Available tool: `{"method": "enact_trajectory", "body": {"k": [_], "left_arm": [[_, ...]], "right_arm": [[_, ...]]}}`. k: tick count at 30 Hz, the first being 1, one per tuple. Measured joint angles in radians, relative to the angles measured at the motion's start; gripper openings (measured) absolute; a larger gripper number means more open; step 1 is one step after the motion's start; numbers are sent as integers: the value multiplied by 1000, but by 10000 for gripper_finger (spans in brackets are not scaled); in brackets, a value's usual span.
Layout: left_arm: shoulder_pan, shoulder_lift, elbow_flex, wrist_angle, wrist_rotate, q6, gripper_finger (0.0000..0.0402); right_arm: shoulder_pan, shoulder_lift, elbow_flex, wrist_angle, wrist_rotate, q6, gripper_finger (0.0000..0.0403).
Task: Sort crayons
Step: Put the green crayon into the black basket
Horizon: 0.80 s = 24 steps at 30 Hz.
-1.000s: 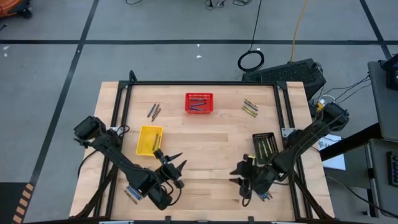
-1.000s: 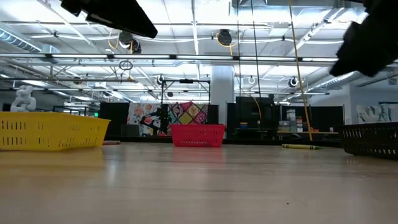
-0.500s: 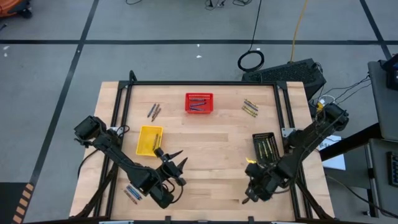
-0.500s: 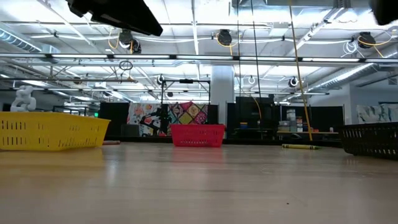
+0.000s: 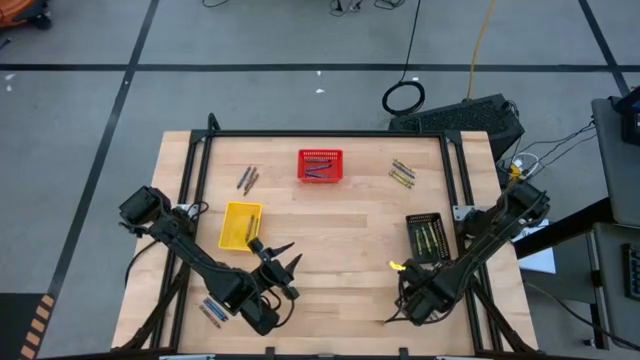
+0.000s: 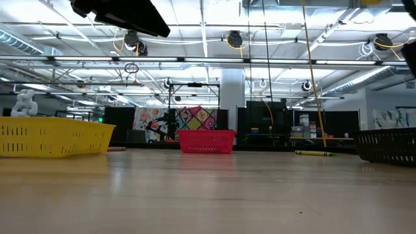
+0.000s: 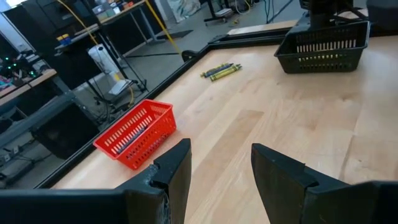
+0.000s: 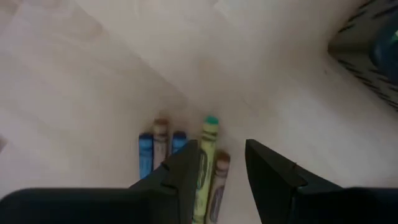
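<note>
The left arm bends low by the table's (image 5: 330, 230) front-left corner; the left gripper (image 5: 287, 262) has its fingers apart & holds nothing. Crayons (image 5: 247, 178) lie near the back edge left of the red basket (image 5: 320, 166), more crayons inside it, some to its right & some in the black basket (image 5: 427, 236). The right arm folds down at the front-right corner; the right gripper (image 8: 221, 171) points down w/ fingers apart over a small bunch of crayons there, holding nothing.
</note>
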Motion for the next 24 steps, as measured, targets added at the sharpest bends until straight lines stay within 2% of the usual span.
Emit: {"method": "enact_trajectory", "body": {"k": [12,24], "left_arm": [[1,0,0,0,0,27,171],[1,0,0,1,-2,21,171]], "right_arm": [[-17,32,0,36,6,3,113],[-25,32,-20,39,40,-18,26]]}}
